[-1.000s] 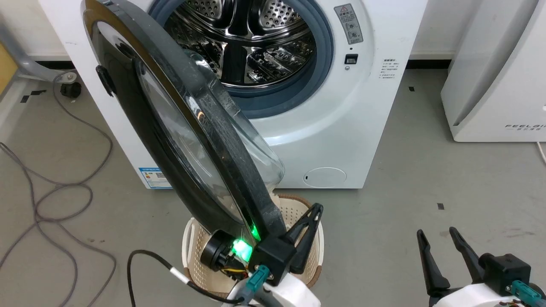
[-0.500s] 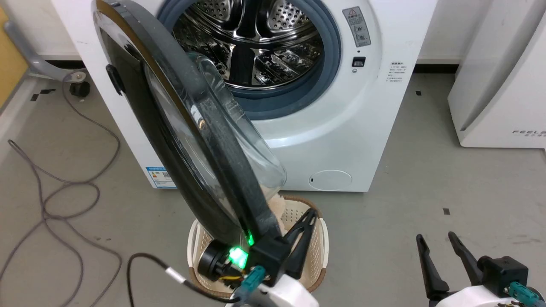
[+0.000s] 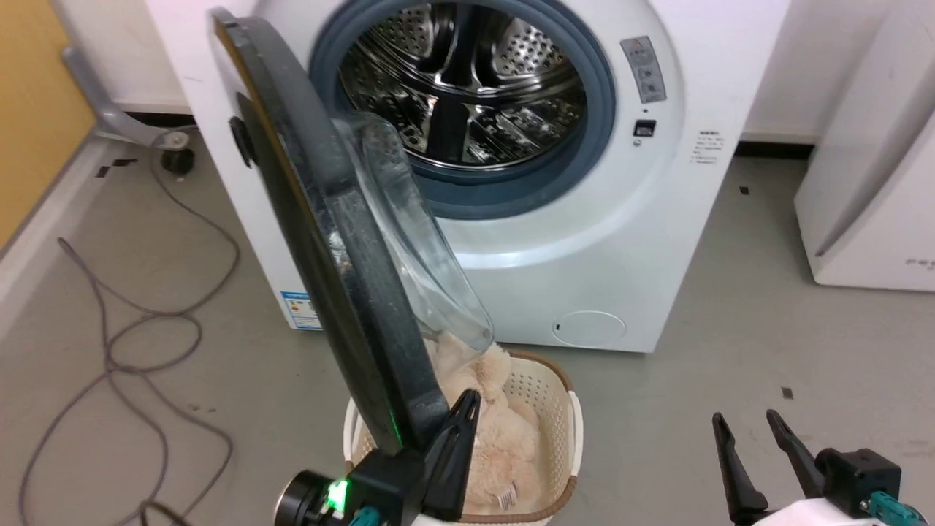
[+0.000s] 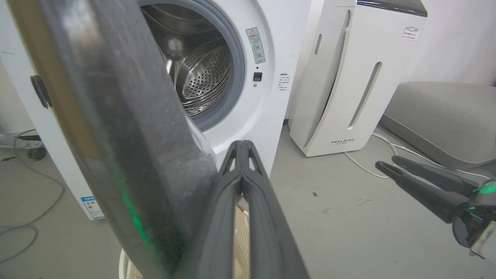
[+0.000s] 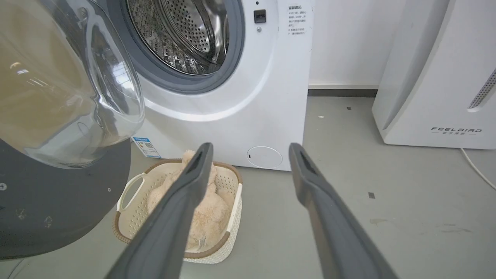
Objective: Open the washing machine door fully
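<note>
left gripper (image 4: 242,145), fingers pressed together, sits just beside the dark rim of the washing machine door (image 4: 116,128), with the washing machine (image 4: 267,128) open behind.

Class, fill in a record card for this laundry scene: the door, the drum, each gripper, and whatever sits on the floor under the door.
door: washing machine door swung out, nearly edge-on to the head camera, glass bowl facing the washing machine
drum: exposed, no laundry visible
left gripper: fingers shut, close against the door's inner rim at its free edge
right gripper: fingers open, off to the side, holding nothing
floor below door: white basket with a beige plush toy inside
</note>
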{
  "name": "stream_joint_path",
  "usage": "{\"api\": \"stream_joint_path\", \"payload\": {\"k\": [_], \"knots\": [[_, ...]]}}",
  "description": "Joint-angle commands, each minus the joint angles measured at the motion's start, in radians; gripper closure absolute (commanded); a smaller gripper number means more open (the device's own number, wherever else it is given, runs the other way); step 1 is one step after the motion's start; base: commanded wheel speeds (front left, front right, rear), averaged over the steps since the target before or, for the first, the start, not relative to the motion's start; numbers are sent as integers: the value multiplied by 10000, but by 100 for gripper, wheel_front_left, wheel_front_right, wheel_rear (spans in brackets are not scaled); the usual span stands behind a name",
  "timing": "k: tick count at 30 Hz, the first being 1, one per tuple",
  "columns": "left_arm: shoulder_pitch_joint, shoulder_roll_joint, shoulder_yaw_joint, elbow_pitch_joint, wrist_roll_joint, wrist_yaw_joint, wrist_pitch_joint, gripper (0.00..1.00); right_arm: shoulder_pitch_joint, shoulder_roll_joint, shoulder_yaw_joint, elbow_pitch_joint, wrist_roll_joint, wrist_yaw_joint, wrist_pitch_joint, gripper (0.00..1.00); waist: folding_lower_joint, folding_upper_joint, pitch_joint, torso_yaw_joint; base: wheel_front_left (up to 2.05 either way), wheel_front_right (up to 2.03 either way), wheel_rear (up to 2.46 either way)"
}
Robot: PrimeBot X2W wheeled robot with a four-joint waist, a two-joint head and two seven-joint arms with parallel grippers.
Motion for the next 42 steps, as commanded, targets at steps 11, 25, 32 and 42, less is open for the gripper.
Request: {"api": "stream_joint_path", "payload": {"k": [11, 25, 32, 42], "knots": [[929, 684, 415, -709, 111, 550, 402, 100, 262, 36, -3, -40, 124, 6, 35, 0, 0, 0, -145, 834, 0, 0, 0], [1451, 1111, 1735, -684, -359, 1145, -225, 100, 226, 36, -120, -172, -32, 6, 97, 0, 0, 0, 1, 1641, 0, 0, 0], [1186, 1529, 3037, 393, -1333, 802, -1152, 100, 162, 36, -106, -290, -164, 6, 109, 0, 0, 0, 86, 1760, 0, 0, 0], [393, 2300, 4723, 2805, -2321, 256, -2383, 100, 117, 36, -33, -851, -389, 6, 266, 0, 0, 0, 242, 1547, 0, 0, 0]]}}
